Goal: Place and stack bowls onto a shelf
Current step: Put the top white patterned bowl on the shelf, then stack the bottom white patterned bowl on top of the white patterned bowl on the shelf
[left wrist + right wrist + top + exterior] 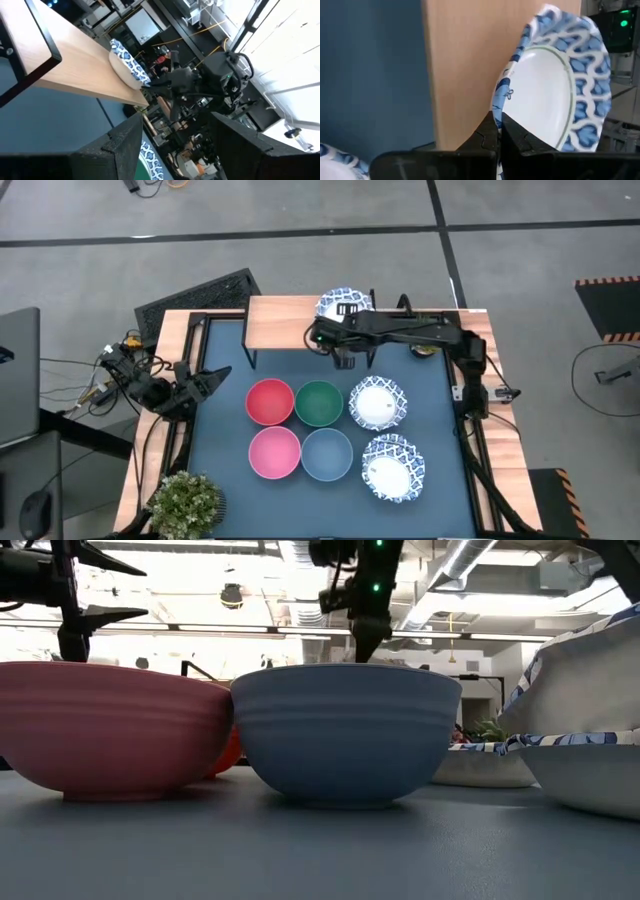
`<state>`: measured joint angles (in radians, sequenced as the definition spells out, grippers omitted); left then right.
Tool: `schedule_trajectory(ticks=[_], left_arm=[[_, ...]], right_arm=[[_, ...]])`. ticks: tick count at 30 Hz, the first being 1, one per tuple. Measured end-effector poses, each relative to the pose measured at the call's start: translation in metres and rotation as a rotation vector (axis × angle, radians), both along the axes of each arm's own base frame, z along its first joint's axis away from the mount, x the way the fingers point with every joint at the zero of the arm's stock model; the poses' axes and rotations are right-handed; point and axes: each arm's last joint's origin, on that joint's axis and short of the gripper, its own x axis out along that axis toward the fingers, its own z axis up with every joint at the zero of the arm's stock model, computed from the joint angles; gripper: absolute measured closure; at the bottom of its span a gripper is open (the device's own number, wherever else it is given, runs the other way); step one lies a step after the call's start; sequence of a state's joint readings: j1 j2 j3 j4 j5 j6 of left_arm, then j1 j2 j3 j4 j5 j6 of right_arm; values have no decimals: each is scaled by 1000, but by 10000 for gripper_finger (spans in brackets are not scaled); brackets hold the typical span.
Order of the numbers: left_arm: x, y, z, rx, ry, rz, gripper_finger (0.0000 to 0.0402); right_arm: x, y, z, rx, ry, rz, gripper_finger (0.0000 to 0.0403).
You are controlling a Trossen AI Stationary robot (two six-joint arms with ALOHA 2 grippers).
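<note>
A white bowl with a blue-patterned rim sits on the shelf near its right end, also visible in the left wrist view. My right gripper is shut on its rim. On the blue mat stand the red bowl, green bowl, pink bowl, light blue bowl and two more patterned white bowls. My left gripper waits open at the table's left edge, touching nothing. My right gripper pinches the patterned bowl's rim between its two fingers, at the edge facing the table's front. The fingers come from the right, slanting down. The bowl's underside rests on the shelf's wooden top.
A potted plant stands at the near left corner. The shelf top left of the bowl is bare wood. In the low view the pink bowl and light blue bowl stand close in front, with white bowls to the right.
</note>
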<state>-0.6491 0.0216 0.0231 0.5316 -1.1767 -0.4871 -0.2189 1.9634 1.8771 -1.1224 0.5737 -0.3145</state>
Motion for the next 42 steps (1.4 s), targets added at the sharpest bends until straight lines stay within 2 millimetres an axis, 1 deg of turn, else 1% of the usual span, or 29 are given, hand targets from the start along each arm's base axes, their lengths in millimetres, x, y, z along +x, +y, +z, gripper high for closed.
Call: schedule_trajectory(ticks=[4, 6, 15, 18, 20, 22, 24, 26, 29, 31, 33, 36, 39, 42], left_arm=[[0, 0, 0, 4, 2, 0, 187], [0, 0, 0, 4, 2, 0, 187], [0, 0, 0, 12, 8, 1, 187], [0, 0, 0, 21, 13, 3, 187], [0, 0, 0, 21, 14, 3, 187], [0, 0, 0, 20, 14, 3, 187], [0, 0, 0, 22, 14, 2, 187], [0, 0, 0, 35, 16, -5, 187], [1, -1, -1, 58, 31, -8, 187], [1, -1, -2, 74, 45, -14, 187], [2, -2, -3, 68, 44, -20, 187], [2, -2, -3, 58, 33, -41, 187], [2, -3, -3, 56, 27, -48, 187], [2, -3, -3, 57, 29, -48, 187]], right_arm=[[0, -3, -2, 2, 2, -7, 381], [0, -3, -2, 10, 0, -7, 371], [-5, -1, 9, 91, -49, 18, 273], [-10, 2, 19, 94, -47, 21, 237], [-13, 6, 32, 93, -88, 10, 214], [-21, 12, 47, 118, -125, -12, 197], [-30, 22, 61, 183, -192, -39, 185], [-41, 36, 73, 297, -261, -73, 181], [-55, 67, 86, 405, -339, -106, 182], [-64, 92, 85, 418, -353, -126, 185], [-75, 116, 79, 414, -354, -159, 187], [-89, 147, 57, 423, -345, -219, 189], [-96, 173, 32, 484, -330, -250, 189], [-99, 201, 13, 585, -291, -226, 189]])
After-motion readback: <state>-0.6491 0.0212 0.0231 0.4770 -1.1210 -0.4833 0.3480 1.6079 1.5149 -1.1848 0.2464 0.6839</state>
